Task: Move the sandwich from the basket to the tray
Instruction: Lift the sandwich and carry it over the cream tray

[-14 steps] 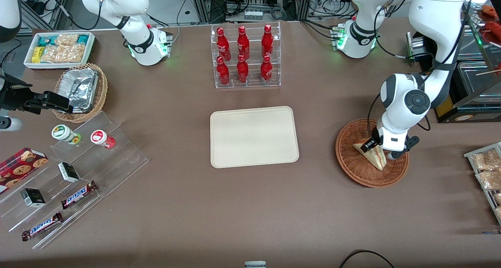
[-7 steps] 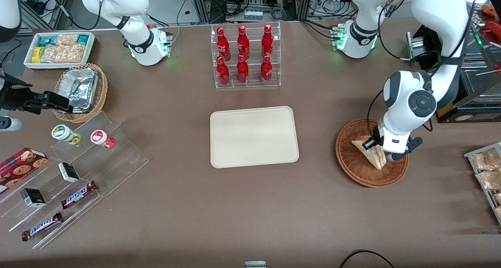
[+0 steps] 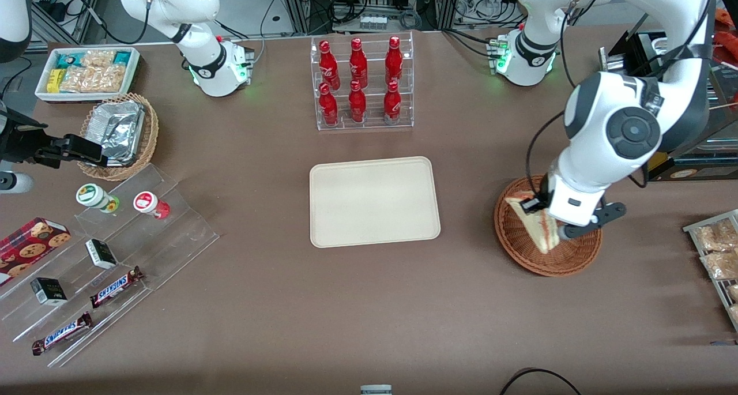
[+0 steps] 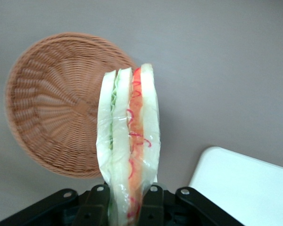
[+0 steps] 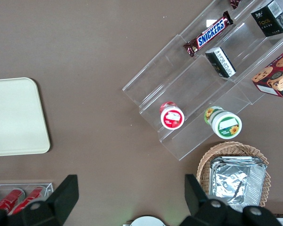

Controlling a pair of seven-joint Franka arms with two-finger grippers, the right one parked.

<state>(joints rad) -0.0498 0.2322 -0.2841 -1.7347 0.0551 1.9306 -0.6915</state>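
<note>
Gripping the sandwich [image 3: 533, 222] above the bare basket [image 3: 522, 251], end effector [image 3: 545, 213]; tray [image 3: 373, 201] holds nothing.

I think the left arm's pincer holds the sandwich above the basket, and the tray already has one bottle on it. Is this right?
Not fully. The tray has nothing on it in the front view; the red bottles stand in their clear rack, farther from the camera than the tray. The rest is right: the pincer is shut on the sandwich, held above the basket.

even overhead light, soft shadows
</note>
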